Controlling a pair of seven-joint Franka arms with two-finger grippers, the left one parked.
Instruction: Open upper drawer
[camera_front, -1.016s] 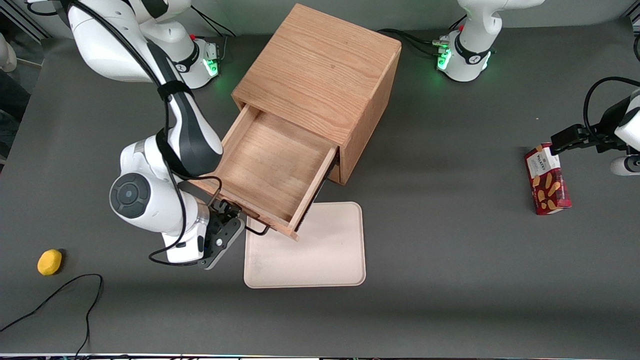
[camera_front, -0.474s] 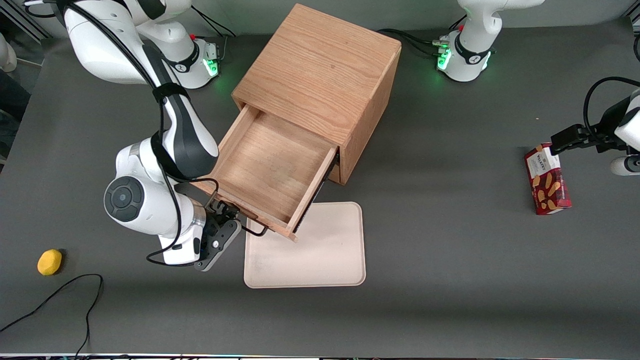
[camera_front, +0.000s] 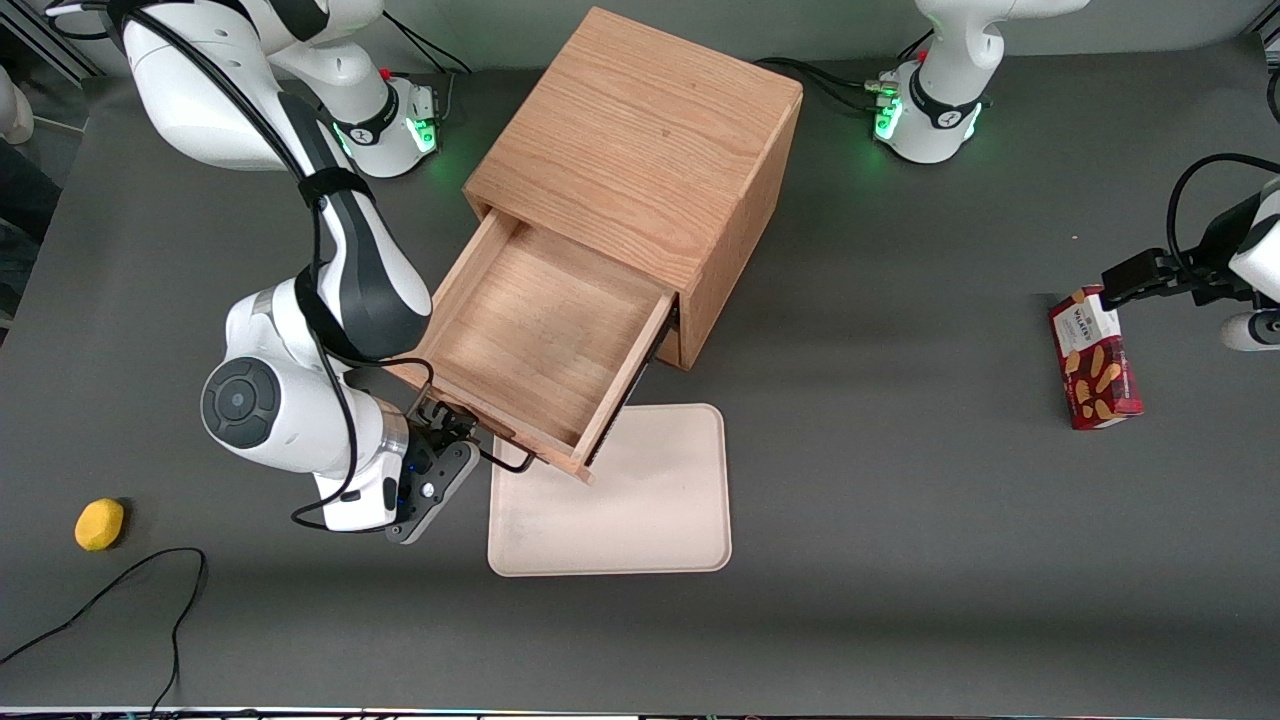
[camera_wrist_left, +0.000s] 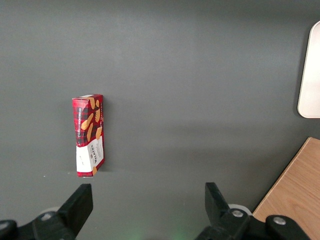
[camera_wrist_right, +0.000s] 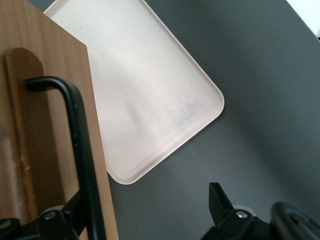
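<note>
Standing pulled well out of the cabinet (camera_front: 640, 140) at frame centre, the upper drawer (camera_front: 545, 335) hides the lower one. The gripper (camera_front: 462, 440), fingers spread, straddles its black handle (camera_wrist_right: 80, 145) without clamping; fingertips are in view.

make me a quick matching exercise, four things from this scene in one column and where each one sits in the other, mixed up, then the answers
Things:
1. upper drawer
2. gripper
3. beige tray
4. yellow ball

Places or states:
A. lying flat on the table in front of the cabinet
B. pulled out of the cabinet
C. on the table toward the working arm's end
D. at the drawer's black handle

Pairs: 1-B, 2-D, 3-A, 4-C
</note>
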